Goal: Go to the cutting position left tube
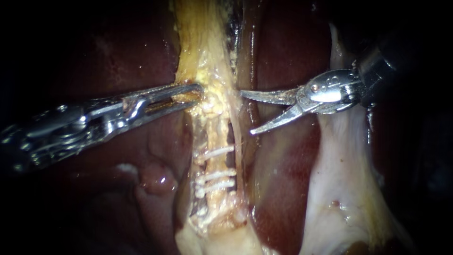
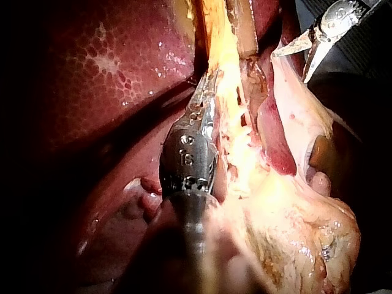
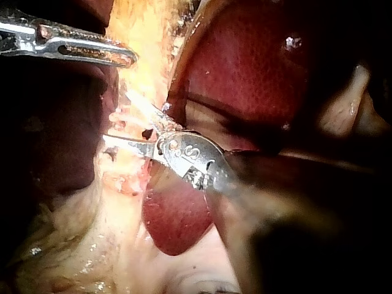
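My right instrument (image 1: 247, 112) stood with blades wide apart just beside the clipped left tube (image 1: 214, 137) — nearing it, not yet astride. My left instrument (image 1: 197, 94) gripped yellow tissue (image 1: 196, 47). Next, I judged: advance between the clips (image 1: 219, 152).

Left tool (image 1: 196, 93) & right tool (image 1: 246, 112) shiny metal; liver (image 1: 292, 56) glossy, smooth; tissue (image 1: 207, 61) rough, wet.

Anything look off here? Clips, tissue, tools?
Nothing stands out. Three clips sit across the tube. The left instrument grips yellow tissue above them. The right instrument has its blades open, clear of the clips.
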Robot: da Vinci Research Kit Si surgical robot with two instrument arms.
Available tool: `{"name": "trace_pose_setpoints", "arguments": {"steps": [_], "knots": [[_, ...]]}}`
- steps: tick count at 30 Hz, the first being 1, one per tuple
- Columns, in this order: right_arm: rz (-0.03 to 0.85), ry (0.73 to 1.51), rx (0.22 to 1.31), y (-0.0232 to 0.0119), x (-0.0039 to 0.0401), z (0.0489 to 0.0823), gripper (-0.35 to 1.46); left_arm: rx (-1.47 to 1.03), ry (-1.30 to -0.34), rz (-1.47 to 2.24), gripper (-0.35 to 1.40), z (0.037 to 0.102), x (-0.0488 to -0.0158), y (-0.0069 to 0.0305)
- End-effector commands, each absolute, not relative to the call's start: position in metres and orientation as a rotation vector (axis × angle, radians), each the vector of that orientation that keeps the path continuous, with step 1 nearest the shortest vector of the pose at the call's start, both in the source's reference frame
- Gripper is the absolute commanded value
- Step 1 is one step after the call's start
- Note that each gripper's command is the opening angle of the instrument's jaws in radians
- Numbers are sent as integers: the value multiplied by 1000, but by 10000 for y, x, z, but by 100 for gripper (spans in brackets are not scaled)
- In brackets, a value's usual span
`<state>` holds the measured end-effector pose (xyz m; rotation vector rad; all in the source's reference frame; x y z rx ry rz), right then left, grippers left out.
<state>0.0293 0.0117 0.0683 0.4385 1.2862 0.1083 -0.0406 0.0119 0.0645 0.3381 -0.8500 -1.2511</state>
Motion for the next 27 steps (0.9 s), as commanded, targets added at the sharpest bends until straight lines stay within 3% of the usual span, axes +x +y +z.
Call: {"name": "trace_pose_setpoints", "arguments": {"steps": [1, 6, 12, 19, 27], "knots": [[109, 1286, 439, 117, 293, 683, 141, 338, -851, -1251, -35, 644, -406, 119], [86, 1300, 466, 114, 293, 685, 141, 342, -850, -1250, -35, 642, -403, 122], [126, 1302, 617, 95, 298, 695, 141, 341, -849, -1258, -35, 623, -379, 141], [82, 1192, 762, 51, 320, 723, 141, 317, -878, -1285, -35, 596, -348, 157], [79, 1118, 885, 11, 349, 770, 138, 318, -893, -1302, -35, 573, -344, 155]]}}
